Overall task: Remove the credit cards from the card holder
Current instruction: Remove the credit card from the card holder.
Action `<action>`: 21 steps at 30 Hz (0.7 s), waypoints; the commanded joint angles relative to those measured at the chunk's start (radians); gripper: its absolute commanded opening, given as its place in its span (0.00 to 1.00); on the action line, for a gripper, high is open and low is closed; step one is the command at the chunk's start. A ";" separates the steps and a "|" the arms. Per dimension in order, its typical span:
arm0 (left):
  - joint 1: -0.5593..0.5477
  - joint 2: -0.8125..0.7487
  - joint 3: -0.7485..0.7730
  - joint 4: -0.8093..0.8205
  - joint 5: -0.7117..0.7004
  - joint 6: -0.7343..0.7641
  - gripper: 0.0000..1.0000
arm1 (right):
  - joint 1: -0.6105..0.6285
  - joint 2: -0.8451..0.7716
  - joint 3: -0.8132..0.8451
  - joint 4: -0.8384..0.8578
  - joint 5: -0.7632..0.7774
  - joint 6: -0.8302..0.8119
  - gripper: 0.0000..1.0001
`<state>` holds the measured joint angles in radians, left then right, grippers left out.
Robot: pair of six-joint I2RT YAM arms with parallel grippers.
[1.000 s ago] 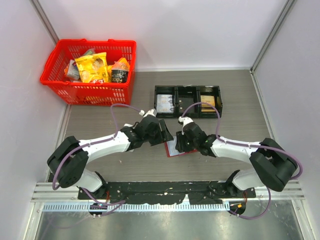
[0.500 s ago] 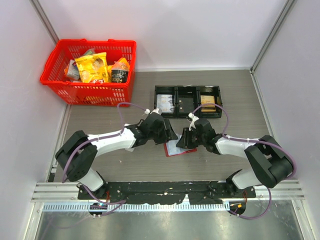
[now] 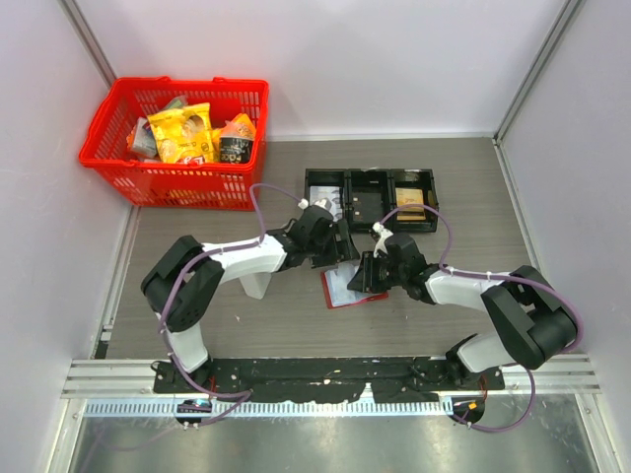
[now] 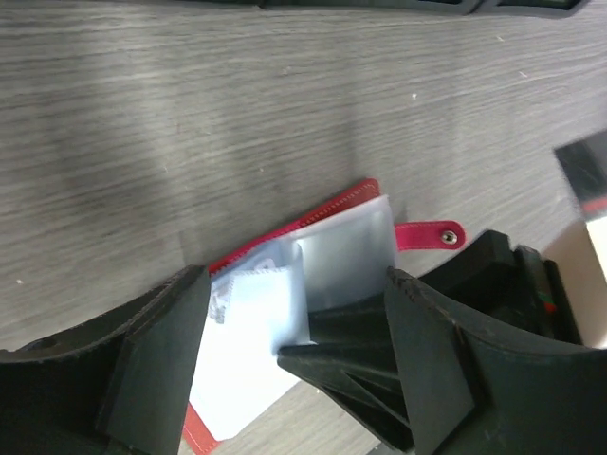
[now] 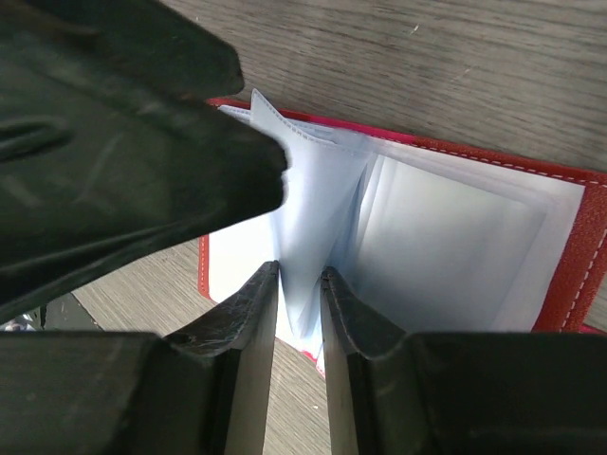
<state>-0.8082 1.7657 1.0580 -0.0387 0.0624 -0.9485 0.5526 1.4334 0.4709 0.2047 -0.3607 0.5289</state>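
The red card holder (image 3: 345,292) lies open on the table between my two grippers. Its pale blue sleeves (image 5: 455,256) stand fanned up. My right gripper (image 5: 299,275) is shut on a bunch of these sleeves and shows in the top view (image 3: 366,274). My left gripper (image 4: 294,284) is open, its jaws wide apart just above the holder (image 4: 346,251), and it sits at the holder's far edge. A pale whitish card (image 4: 242,355) with faint print lies flat on the holder's left half. The red tab (image 4: 427,234) sticks out to the right.
A black three-compartment tray (image 3: 371,174) stands just beyond the grippers, with a pale printed item (image 3: 325,204) in its left compartment and a yellowish one (image 3: 411,202) in its right. A red basket (image 3: 177,183) of snack packs stands at the far left.
My left gripper has moved right and away from me, toward the tray. My right gripper shifted slightly right, then stayed on the sleeves. The holder stayed put.
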 commanded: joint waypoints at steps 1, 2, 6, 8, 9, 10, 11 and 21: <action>0.007 0.035 0.045 0.033 0.033 0.056 0.80 | 0.012 0.051 -0.041 -0.087 0.028 -0.015 0.30; 0.007 0.043 0.045 0.033 0.031 0.059 0.82 | 0.010 0.051 -0.041 -0.085 0.028 -0.017 0.30; 0.006 0.058 0.045 0.075 0.080 0.063 0.81 | 0.012 0.050 -0.041 -0.085 0.026 -0.018 0.30; 0.007 0.060 0.040 0.100 0.114 0.057 0.78 | 0.010 0.050 -0.040 -0.085 0.025 -0.017 0.30; 0.007 0.055 0.033 0.118 0.129 0.050 0.75 | 0.010 0.051 -0.040 -0.085 0.025 -0.017 0.30; 0.006 0.051 0.025 0.132 0.138 0.047 0.74 | 0.010 0.051 -0.040 -0.085 0.025 -0.018 0.30; 0.006 0.046 0.020 0.146 0.148 0.047 0.73 | 0.012 0.051 -0.040 -0.083 0.025 -0.018 0.30; 0.004 0.051 0.016 0.172 0.207 0.062 0.66 | 0.010 0.047 -0.040 -0.085 0.023 -0.018 0.30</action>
<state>-0.7982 1.8259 1.0672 0.0711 0.1970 -0.8993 0.5522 1.4334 0.4671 0.2115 -0.3626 0.5289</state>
